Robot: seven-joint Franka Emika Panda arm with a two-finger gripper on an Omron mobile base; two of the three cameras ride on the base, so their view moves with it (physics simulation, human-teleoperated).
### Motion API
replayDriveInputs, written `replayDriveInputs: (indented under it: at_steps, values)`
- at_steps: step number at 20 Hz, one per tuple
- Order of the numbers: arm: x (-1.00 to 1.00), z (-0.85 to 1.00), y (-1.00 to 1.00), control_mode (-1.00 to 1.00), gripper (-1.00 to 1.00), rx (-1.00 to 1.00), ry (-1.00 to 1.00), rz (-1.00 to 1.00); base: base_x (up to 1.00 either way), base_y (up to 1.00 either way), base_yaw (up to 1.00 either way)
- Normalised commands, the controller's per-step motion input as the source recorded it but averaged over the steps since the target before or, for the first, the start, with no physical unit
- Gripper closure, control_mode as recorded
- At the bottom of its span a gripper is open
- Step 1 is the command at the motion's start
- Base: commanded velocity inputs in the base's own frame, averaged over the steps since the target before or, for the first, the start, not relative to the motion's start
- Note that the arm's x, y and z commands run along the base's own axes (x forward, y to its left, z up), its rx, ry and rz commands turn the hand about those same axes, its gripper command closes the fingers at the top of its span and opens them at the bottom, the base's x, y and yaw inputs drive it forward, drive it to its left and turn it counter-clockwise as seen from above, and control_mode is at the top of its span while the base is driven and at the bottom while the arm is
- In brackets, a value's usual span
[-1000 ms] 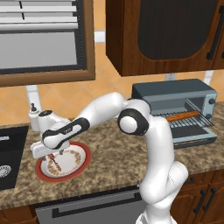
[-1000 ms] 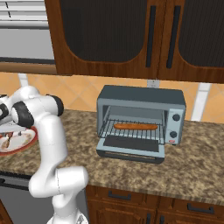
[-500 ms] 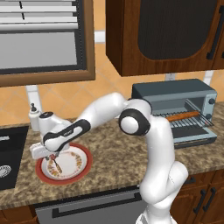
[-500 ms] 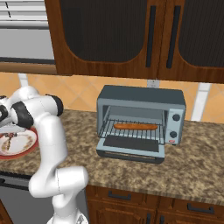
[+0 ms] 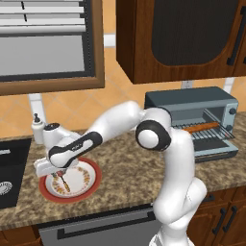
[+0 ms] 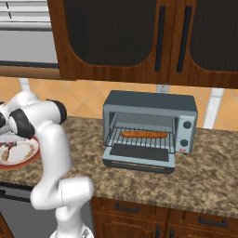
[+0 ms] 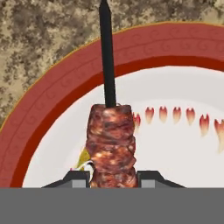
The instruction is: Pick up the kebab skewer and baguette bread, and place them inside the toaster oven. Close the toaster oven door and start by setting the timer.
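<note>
I see the kebab skewer [image 7: 110, 144], a thin dark stick threaded with reddish-brown meat chunks, lying on a round white plate with a broad red rim [image 7: 52, 87]. In my hand view the end effector [image 7: 113, 177] has its two dark finger tips clenched on either side of the lowest meat chunk, grasping the skewer, whose bare dark stick points away across the plate's rim. From the left base view the end effector [image 5: 56, 172] is down over the plate [image 5: 91, 185], with the skewer [image 5: 63, 182] slanting beneath it.

The plate sits on the speckled brown granite bench [image 5: 120, 168], near its left end, beside a dark sink [image 5: 12, 178] and a small white bottle [image 5: 37, 129]. Well apart to the right stands the boxy blue-grey toaster oven [image 6: 148, 104]. Its drop-down door [image 6: 138, 155] lies open, and the long golden-brown baguette bread [image 6: 144, 134] rests on the wire rack inside. Dark wooden cabinets [image 6: 139, 37] hang above.
</note>
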Motion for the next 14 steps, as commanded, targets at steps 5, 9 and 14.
replayDriveInputs:
  at_steps: [5, 9, 14]
  values:
    - [-0.47, 0.61, -0.85, -1.0, 1.0, 0.09, 0.0, -0.21, 0.0, 0.0, 0.0]
    - [-0.29, 0.59, -0.99, -1.0, 1.0, 0.09, -0.02, -0.24, 0.0, 0.0, 0.0]
    - [-0.18, 0.63, -0.99, -1.0, 1.0, 0.06, -0.11, -0.25, 0.0, 0.0, 0.0]
